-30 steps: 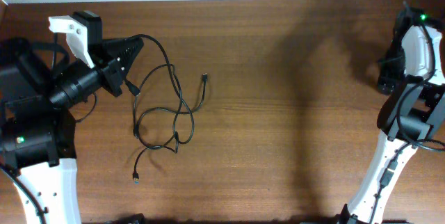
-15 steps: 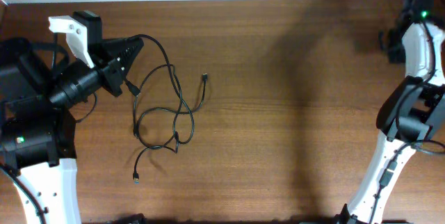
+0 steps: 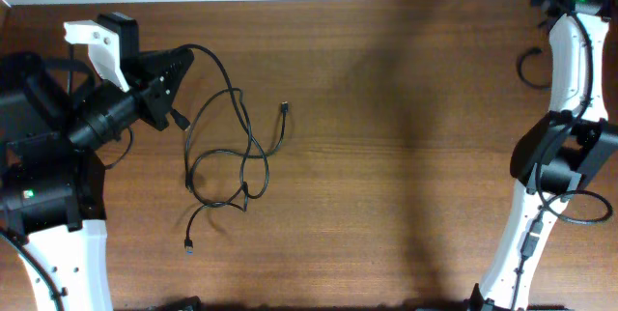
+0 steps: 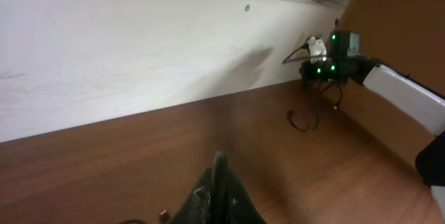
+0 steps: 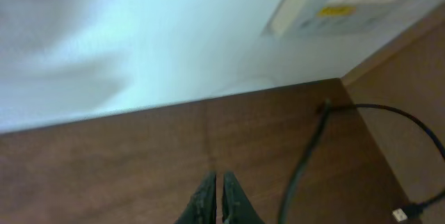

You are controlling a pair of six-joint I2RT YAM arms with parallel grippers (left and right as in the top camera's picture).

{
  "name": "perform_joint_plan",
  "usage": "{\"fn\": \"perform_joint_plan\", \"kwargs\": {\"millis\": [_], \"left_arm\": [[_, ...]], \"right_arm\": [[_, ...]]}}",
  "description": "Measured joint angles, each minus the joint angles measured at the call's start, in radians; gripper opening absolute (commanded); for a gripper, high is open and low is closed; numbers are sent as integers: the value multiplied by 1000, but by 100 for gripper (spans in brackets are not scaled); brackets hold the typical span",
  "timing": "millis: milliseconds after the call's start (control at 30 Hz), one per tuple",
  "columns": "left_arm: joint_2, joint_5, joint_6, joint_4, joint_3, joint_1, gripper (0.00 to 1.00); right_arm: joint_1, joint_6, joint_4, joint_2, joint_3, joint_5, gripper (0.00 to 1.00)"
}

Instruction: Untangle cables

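1. A brown wooden table point(image 3: 386, 156) runs up to a white wall point(image 4: 104, 43).
2. The cables point(image 3: 237, 156) lie as a loose tangle of thin black cords, flat on the wood in the left part of the table.
3. My left gripper point(image 4: 219, 182) sits raised at the tangle's far left edge. Its fingers are pressed together, and one strand rises to their tips, so I judge it pinches a cord.
4. My right gripper point(image 5: 216, 179) is well apart from the tangle, by the wall, fingers closed on nothing.
5. The cords look light, limp and springy. I expect a pull on one to drag the rest.
6. The best holds are probably the free ends: one plug point(image 3: 285, 108) on the tangle's right side and another plug point(image 3: 189, 247) at its near end. The crossings point(image 3: 246, 190) between them bind.
7. A thicker arm wire point(image 5: 306, 161) lies beside my right gripper, well apart from the tangle. Nothing blocks the tangle itself.
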Motion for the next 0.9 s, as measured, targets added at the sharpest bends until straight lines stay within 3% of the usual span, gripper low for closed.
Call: {"fn": "perform_joint_plan", "kwargs": {"millis": [233, 267, 300, 333, 567, 900], "left_arm": [[0, -18, 0, -1, 0, 0, 1], [0, -18, 0, -2, 0, 0, 1], [0, -18, 0, -2, 0, 0, 2], [0, -18, 0, -4, 0, -1, 2], [0, -37, 0, -16, 0, -50, 2], [0, -51, 0, -27, 0, -55, 2]], "right_arm": [[-37, -40, 75, 66, -155, -11, 4], [-40, -39, 75, 72, -161, -11, 25], [-46, -39, 75, 82, -165, -10, 59], [-48, -37, 74, 82, -165, -2, 86], [-20, -5, -40, 39, -161, 74, 89], [-21, 323, -255, -93, -134, 81, 86]]}}
